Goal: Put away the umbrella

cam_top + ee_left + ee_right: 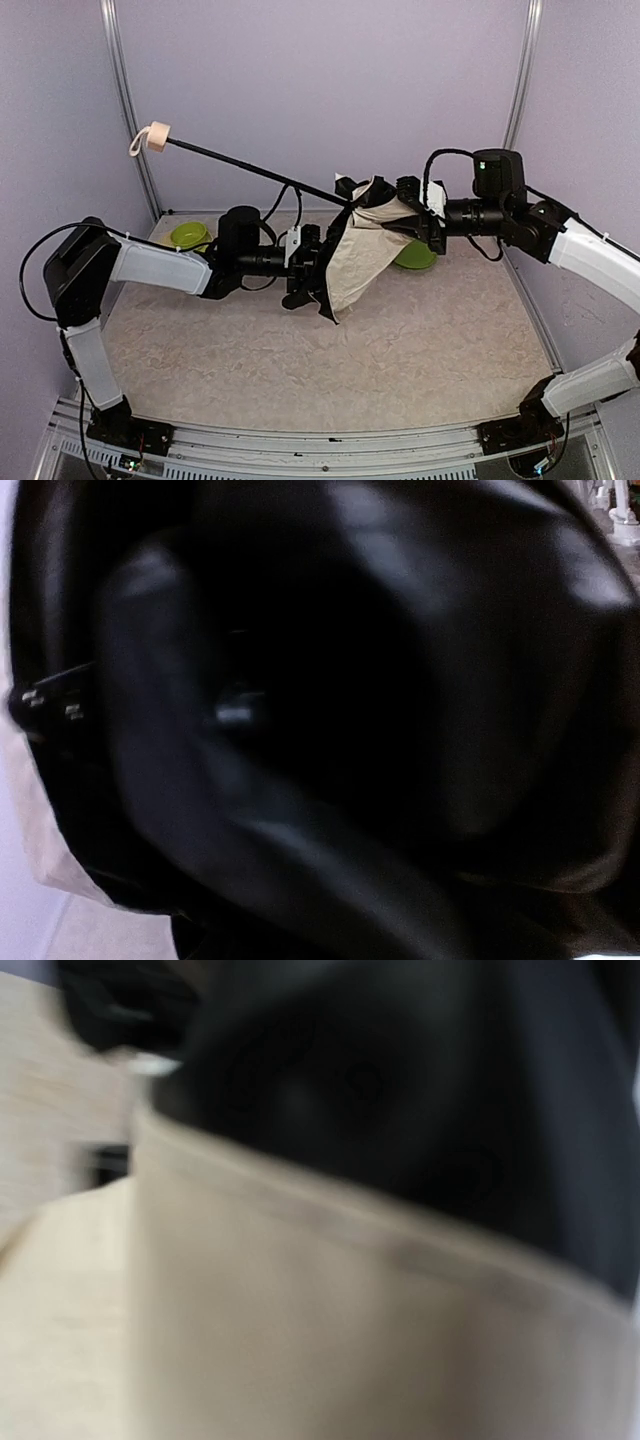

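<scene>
The umbrella (362, 250) hangs in the air between my two arms. Its cream canopy is collapsed, with black underside flaps showing. Its thin black shaft (250, 168) rises up-left to the wooden knob handle (158, 136) with a loop strap. My left gripper (310, 268) presses into the canopy from the left; black fabric (330, 720) fills its wrist view and hides the jaws. My right gripper (405, 212) is buried in the canopy's top from the right and appears to be holding it; cream and black fabric (320, 1320) fills its wrist view.
A green bowl (188, 236) sits at the back left of the beige table (420, 340). A second green bowl (415, 256) sits behind the canopy under the right gripper. Metal frame posts (125, 100) and purple walls close in the back and sides.
</scene>
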You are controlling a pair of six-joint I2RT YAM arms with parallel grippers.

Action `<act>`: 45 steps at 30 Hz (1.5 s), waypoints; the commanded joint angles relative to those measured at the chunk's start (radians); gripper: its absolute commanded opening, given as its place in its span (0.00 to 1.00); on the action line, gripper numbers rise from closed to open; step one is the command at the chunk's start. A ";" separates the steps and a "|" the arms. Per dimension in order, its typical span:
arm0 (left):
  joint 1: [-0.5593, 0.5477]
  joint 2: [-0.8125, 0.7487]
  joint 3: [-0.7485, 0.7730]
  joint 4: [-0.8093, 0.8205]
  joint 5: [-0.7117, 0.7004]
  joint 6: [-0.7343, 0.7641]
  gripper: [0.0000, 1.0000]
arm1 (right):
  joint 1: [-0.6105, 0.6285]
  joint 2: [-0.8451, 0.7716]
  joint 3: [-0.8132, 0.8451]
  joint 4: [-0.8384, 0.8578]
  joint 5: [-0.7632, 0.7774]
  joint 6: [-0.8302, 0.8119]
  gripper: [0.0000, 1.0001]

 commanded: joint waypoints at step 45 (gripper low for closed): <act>-0.068 0.020 -0.175 0.001 -0.444 -0.621 0.00 | 0.173 0.724 -0.001 -0.024 -0.203 0.326 0.52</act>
